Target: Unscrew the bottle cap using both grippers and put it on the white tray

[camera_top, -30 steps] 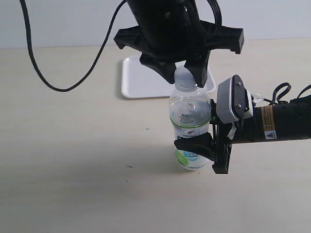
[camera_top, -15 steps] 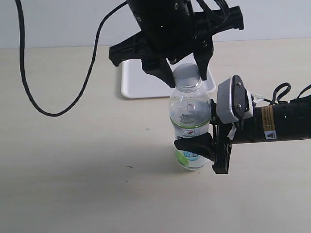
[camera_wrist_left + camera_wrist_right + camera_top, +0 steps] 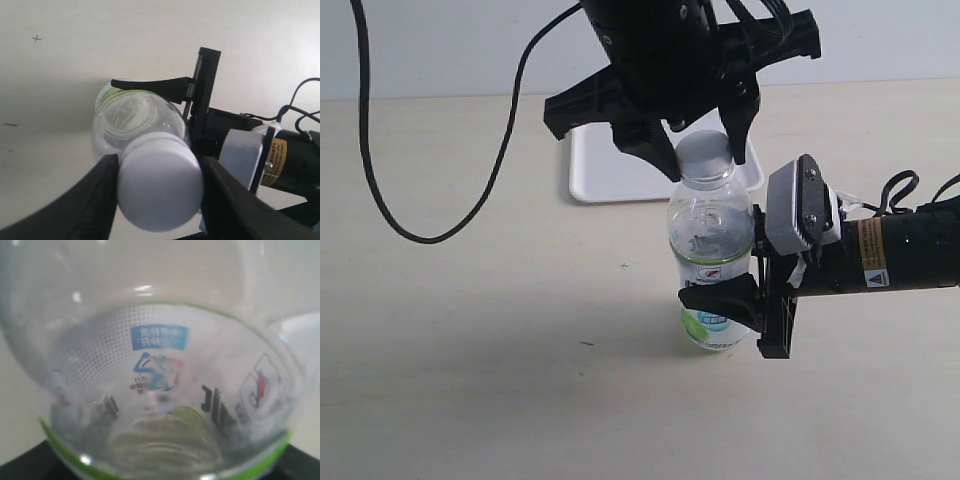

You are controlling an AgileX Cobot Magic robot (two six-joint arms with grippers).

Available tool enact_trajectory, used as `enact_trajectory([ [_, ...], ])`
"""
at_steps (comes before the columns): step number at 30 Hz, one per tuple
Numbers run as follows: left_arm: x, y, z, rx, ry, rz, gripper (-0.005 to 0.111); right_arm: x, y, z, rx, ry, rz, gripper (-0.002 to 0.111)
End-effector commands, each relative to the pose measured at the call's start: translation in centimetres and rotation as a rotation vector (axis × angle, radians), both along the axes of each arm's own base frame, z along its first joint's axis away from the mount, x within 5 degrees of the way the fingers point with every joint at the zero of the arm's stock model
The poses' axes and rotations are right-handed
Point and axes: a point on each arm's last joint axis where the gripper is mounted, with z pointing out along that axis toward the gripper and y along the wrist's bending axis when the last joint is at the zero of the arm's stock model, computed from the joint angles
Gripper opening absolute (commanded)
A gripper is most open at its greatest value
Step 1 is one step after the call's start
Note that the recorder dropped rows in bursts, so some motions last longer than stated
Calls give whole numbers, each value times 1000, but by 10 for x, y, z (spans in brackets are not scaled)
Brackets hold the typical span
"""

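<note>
The clear bottle (image 3: 710, 235) with its green and white label stands upright on the table. Its white bottle cap (image 3: 705, 155) sits on the neck. My left gripper (image 3: 702, 162) hangs over it from above, one black finger against each side of the bottle cap (image 3: 160, 187). My right gripper (image 3: 715, 300) comes in from the right and is shut on the bottle's lower body; one finger (image 3: 720, 297) crosses the front of the label. The right wrist view is filled by the bottle (image 3: 160, 365). The white tray (image 3: 610, 170) lies behind the bottle, partly hidden by the left gripper.
A black cable (image 3: 380, 160) loops from the left arm down over the table at the back left. The right arm's white-grey block (image 3: 800, 210) and yellow-labelled body (image 3: 880, 255) lie low over the table to the right of the bottle.
The left gripper has turned about its upright axis over the cap during the first half second, its crossbar now slanted. Since then nothing has moved. Bottle and right gripper stayed put.
</note>
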Motion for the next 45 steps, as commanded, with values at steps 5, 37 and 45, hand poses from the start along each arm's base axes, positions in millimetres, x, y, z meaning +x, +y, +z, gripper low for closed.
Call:
enact_trajectory([
  [5,0,2,2,-19,68,199,0,-3,-4,-11,-101,37,2,0],
  [37,43,42,45,80,-296,72,0,-3,-6,-13,-119,67,-26,0],
  [45,78,67,16,343,-400,-27,0,-2,-6,-13,-94,113,-62,0],
])
